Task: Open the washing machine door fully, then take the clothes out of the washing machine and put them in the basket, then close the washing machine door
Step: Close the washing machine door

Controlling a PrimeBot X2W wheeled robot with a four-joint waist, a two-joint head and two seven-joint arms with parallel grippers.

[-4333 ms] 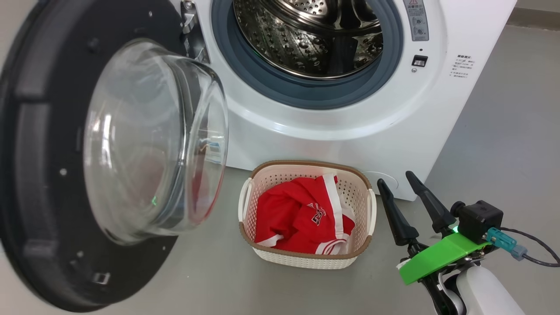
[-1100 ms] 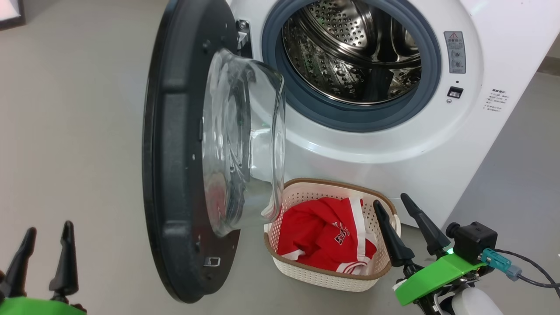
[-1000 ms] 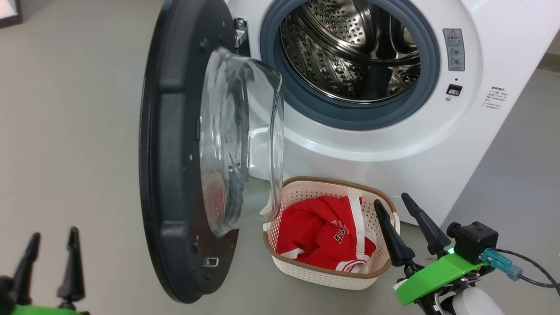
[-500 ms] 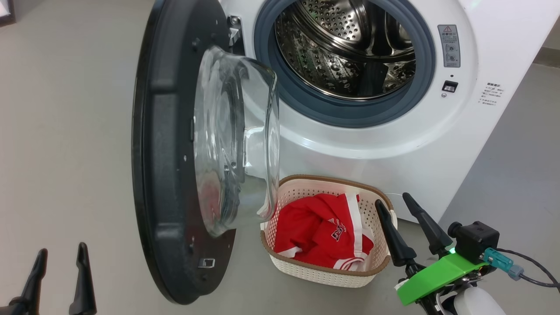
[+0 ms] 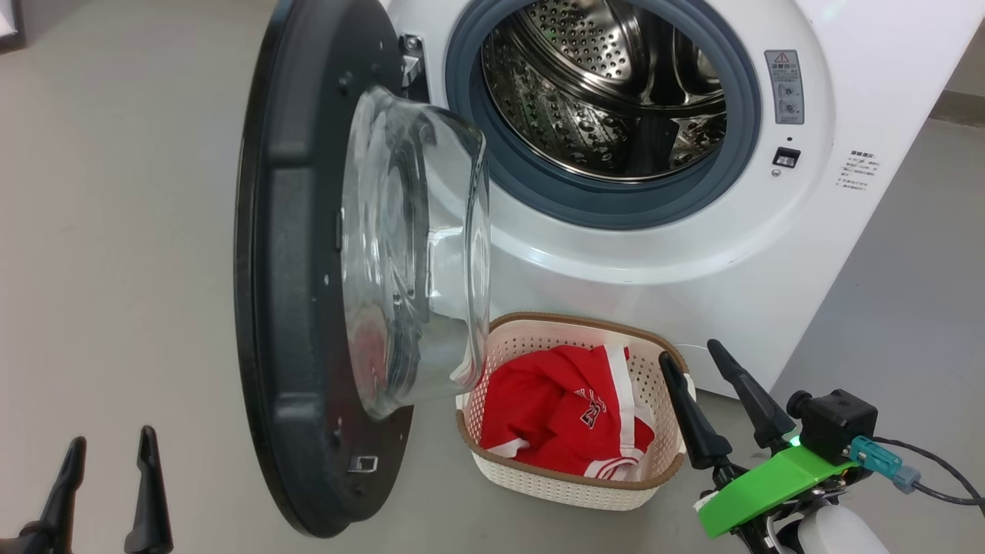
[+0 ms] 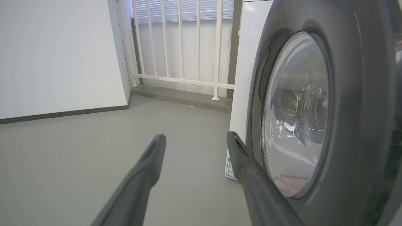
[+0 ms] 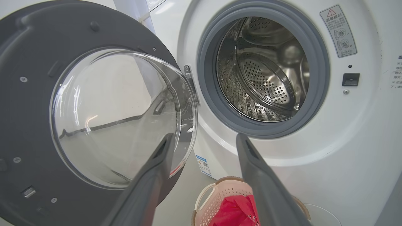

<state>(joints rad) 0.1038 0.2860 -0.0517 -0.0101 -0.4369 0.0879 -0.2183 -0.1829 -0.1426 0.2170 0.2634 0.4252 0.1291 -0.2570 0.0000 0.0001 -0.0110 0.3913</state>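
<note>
**Head view with both wrist views: the unloading stage seen near its end.**

The large white front-loading washing machine [image 5: 692, 254] stands at the far side. Its perforated steel drum [image 5: 608, 92] shows no garment in the part that can be seen. The big round washing machine door [image 5: 285, 269], a glossy black frame around a bulging clear glass bowl [image 5: 415, 254], is swung out towards the near left, roughly square to the machine front.

The whole picture has shifted since four seconds ago, so the door's more edge-on look is at least partly the camera's doing. Over the last second the door, basket and clothes have kept their places.

The real change is in the left gripper [image 5: 111, 438]. It has sunk towards the near left corner, on the outer side of the door and apart from it, with its long dark fingers spread wide and holding nothing. The right gripper [image 5: 690, 352] is unmoved at the near right, just beside the basket, its fingers also spread and empty.

The red clothes [image 5: 554, 415] with white trim lie bunched in the small cream perforated plastic basket [image 5: 569, 317] with a brown woven-look rim. The basket sits on the grey floor [image 5: 115, 231] in front of the machine, its left end behind the glass bowl.

Judgement: the unloading appears complete and only the closing remains. The left gripper is on the side from which a push on the door's outer face would swing it shut.
</note>
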